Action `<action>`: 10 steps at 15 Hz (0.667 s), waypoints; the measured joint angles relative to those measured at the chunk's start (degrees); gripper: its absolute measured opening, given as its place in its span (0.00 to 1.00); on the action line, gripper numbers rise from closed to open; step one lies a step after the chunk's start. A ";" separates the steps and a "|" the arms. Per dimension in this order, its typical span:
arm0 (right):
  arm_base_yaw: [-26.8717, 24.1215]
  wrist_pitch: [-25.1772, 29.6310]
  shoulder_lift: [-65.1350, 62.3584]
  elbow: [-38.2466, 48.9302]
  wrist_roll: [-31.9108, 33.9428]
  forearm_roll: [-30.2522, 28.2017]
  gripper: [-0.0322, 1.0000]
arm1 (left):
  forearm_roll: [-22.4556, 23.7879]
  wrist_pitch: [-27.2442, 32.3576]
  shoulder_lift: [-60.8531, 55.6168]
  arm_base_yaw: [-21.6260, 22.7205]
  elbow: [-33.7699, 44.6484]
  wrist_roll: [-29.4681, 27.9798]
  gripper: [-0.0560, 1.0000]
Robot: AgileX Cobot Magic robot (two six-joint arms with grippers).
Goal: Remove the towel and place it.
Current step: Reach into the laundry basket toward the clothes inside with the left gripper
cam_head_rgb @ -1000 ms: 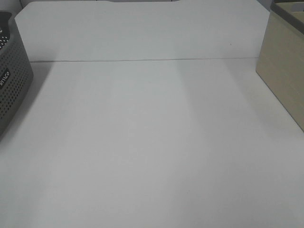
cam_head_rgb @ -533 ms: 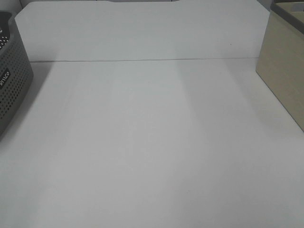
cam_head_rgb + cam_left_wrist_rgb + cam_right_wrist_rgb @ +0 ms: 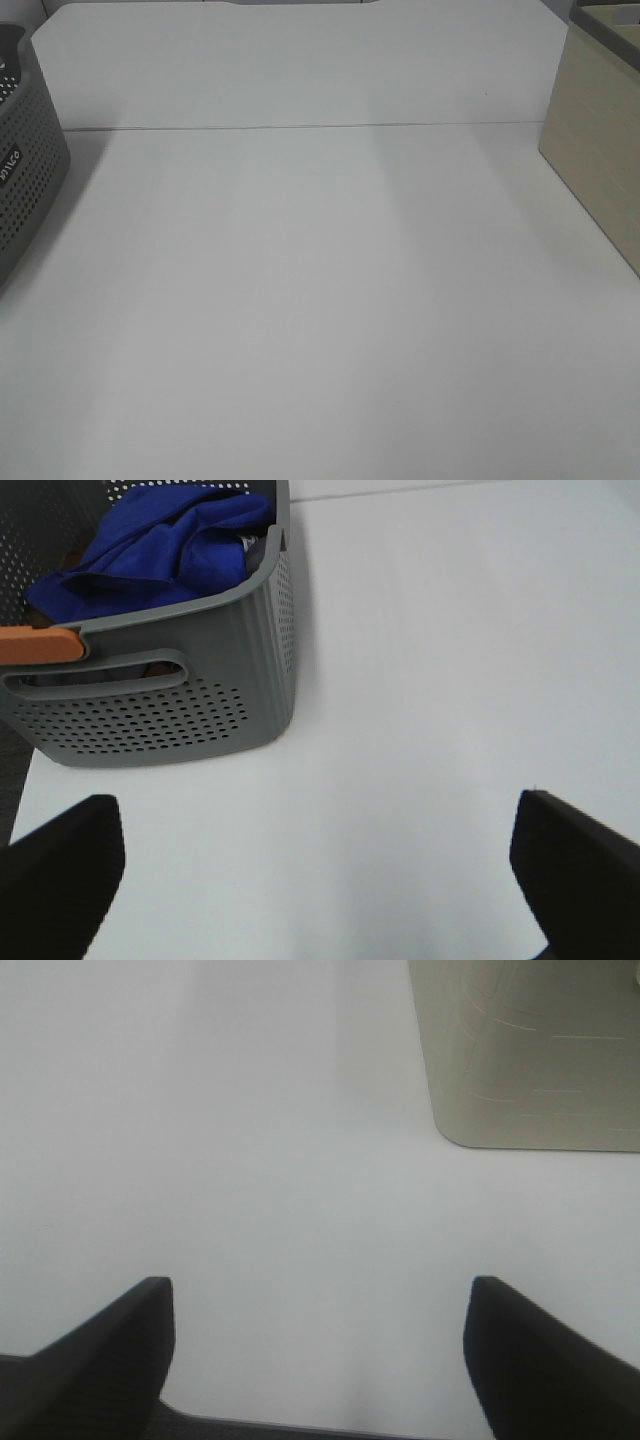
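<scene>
Nothing is seen to have changed in the high view over the last second. The white table (image 3: 320, 300) is shown as before, with the edge of the grey basket (image 3: 25, 170) on the left and the beige box (image 3: 595, 150) on the right, and neither arm is brought into it. The towel (image 3: 150, 545) is found in the left wrist view, bunched up inside the perforated basket, near an orange piece (image 3: 35, 643) on the rim above the handle. The left gripper (image 3: 318, 870) is held over the table, short of the basket, its jaws spread wide with nothing between them. The right gripper (image 3: 320, 1350) is likewise held with jaws apart and empty, near the box. From this stillness the task is judged not yet begun: the towel is untouched, and a reach into the basket by the left arm is what is called for next.
</scene>
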 joint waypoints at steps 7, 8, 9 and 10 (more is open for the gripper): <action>0.00 0.00 0.00 0.00 0.00 0.00 0.76 | 3.84 5.73 46.07 0.00 -41.48 23.66 0.99; 0.00 0.00 0.00 0.00 0.00 0.00 0.76 | 6.82 5.73 51.34 0.00 -45.21 26.93 0.99; 0.00 0.00 0.00 0.00 0.00 0.00 0.76 | 9.80 5.67 57.07 0.29 -48.36 31.05 0.99; 0.00 0.00 0.00 0.00 0.00 0.00 0.76 | 12.83 5.61 63.83 2.98 -51.17 38.04 0.99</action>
